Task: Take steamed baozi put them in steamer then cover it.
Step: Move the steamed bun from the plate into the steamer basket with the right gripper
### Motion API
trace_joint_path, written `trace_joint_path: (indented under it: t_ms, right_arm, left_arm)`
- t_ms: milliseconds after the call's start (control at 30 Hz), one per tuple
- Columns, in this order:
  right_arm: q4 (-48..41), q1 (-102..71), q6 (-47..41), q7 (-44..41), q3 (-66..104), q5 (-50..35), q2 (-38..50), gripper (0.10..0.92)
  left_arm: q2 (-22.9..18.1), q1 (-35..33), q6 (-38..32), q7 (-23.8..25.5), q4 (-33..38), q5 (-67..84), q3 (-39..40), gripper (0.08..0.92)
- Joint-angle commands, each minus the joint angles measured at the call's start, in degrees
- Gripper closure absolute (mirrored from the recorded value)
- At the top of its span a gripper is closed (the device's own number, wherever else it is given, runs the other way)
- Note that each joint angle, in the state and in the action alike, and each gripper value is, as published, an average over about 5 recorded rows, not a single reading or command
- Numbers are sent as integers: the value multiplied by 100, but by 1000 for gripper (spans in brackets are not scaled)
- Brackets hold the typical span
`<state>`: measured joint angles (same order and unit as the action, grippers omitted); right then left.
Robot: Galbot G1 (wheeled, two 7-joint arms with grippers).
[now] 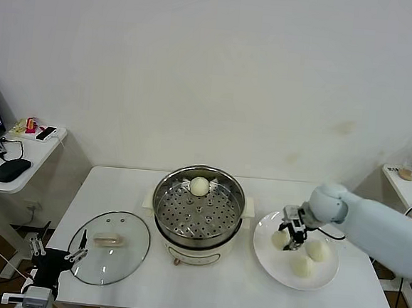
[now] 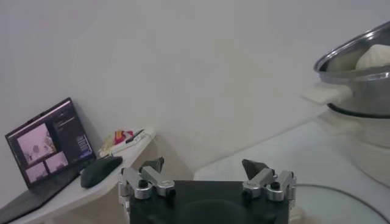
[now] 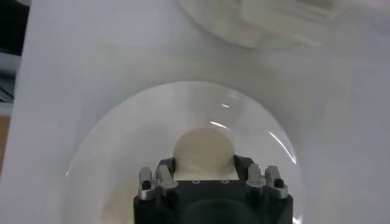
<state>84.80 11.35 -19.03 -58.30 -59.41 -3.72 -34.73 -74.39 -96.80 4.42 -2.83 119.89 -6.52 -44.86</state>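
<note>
The steamer [image 1: 165, 206] stands mid-table with one steamed baozi [image 1: 199, 186] on its perforated tray. To its right, a white plate [image 1: 267, 262] carries three more baozi. My right gripper [image 1: 290, 232] is down over the plate's left part, shut on the baozi [image 3: 203, 149] there; its fingers press that bun's two sides in the right wrist view. The other two buns [image 1: 317, 250] [image 1: 301, 265] lie free. The glass cover [image 1: 125, 260] lies flat on the table left of the steamer. My left gripper [image 1: 59, 256] hangs open off the table's front left corner, holding nothing.
A side table at far left holds a laptop [image 2: 49, 143], a black mouse [image 1: 12, 171] and small items. Another small table with a cup [image 1: 408, 172] stands at far right. The steamer's rim [image 2: 359, 67] rises well away to the left gripper's right.
</note>
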Motion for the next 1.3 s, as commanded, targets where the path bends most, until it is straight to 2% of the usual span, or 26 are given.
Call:
trace_joint_path:
  t_ms: [33, 300, 667, 867, 1300]
  right_arm:
    - [511, 1841, -57, -117, -682, -781, 357, 414]
    - [564, 3158, -552, 377, -1225, -1945, -705, 406]
    - [237, 2724, -1354, 1050, -1222, -3085, -2759, 406]
    - [-61, 2302, -1620, 1228, -1392, -3297, -3505, 404]
    - [-1011, 1599, -1964, 1539, -1425, -3070, -4296, 397]
  left_arm:
    - [43, 19, 23, 11, 46, 7, 26, 177]
    - [124, 92, 24, 12, -76, 60, 33, 177]
    - [107, 166, 23, -3, -274, 33, -7, 177]
    - [75, 153, 8, -4, -299, 30, -104, 177]
    - [21, 116, -3, -16, -251, 28, -171, 177]
